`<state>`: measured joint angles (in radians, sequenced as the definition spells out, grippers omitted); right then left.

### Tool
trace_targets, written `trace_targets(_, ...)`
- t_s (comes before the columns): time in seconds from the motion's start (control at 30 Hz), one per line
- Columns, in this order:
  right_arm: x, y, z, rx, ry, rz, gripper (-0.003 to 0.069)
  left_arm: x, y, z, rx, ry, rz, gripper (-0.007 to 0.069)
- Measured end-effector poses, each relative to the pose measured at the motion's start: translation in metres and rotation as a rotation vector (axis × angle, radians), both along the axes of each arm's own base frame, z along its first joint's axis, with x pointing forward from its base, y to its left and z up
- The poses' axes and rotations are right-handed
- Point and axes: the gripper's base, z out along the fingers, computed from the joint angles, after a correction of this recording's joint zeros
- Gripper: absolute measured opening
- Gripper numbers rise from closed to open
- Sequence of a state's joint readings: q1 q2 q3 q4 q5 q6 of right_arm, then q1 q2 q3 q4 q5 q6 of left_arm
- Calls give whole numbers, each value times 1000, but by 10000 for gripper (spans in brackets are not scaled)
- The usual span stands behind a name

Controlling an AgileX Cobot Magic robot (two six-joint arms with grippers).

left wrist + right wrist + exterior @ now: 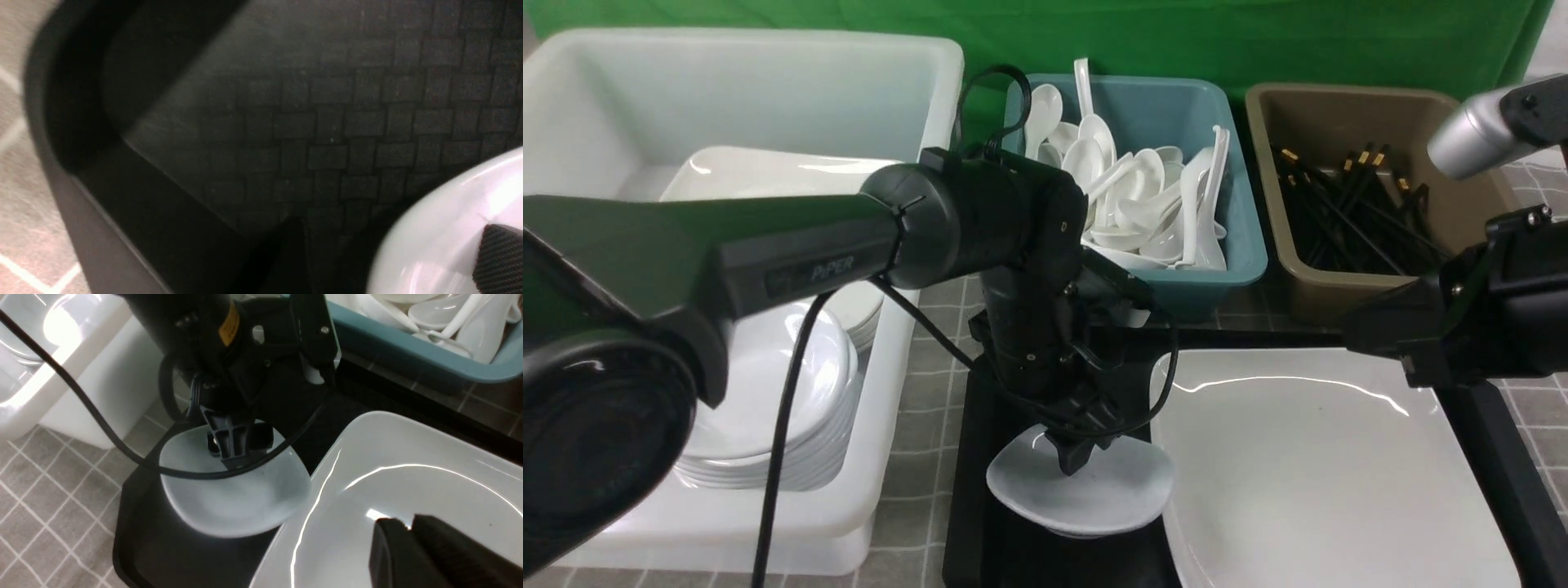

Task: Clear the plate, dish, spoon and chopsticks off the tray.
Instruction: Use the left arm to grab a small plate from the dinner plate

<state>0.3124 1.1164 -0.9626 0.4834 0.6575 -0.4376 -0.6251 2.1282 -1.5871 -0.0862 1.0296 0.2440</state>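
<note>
The large white plate [1323, 482] fills the right part of the black tray [980, 523]. Left of it, the small pale dish [1094, 498] sits on the tray, its edge close to the plate's rim. My left gripper [1078, 457] reaches down onto the dish and is open. One finger [500, 257] is inside the dish [433, 245], and the rim lies between the jaws. My right gripper [410, 523] hovers shut over the plate [408, 469] with nothing in it. No spoon or chopsticks show on the tray [163, 547].
A big white tub [890, 392] at the left holds stacked white plates and dishes. Behind the tray, a teal tub [1241, 253] holds several white spoons and a brown tub [1307, 286] holds several black chopsticks. The table has a grey tiled surface [931, 384].
</note>
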Motion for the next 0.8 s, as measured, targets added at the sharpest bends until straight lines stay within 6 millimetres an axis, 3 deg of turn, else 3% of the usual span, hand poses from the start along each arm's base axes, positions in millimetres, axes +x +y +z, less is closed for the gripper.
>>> trace_targets(0.23,0,0,0,0,0,0,91,-5,1,0,16,53,0,394)
trace_targets(0.27,0,0,0,0,0,0,91,-7,1,0,17,78,3,330)
trace_targets(0.43,0,0,0,0,0,0,91,-11,1,4,-9,122,-16,167)
trace_targets(0.67,0,0,0,-1,-1,0,91,-15,0,8,-29,168,-25,153)
trace_targets(0.77,0,0,0,-1,-1,0,91,-18,2,19,-35,166,-5,123)
trace_targets(0.8,0,0,0,-1,-1,0,91,-19,3,31,-43,155,0,93)
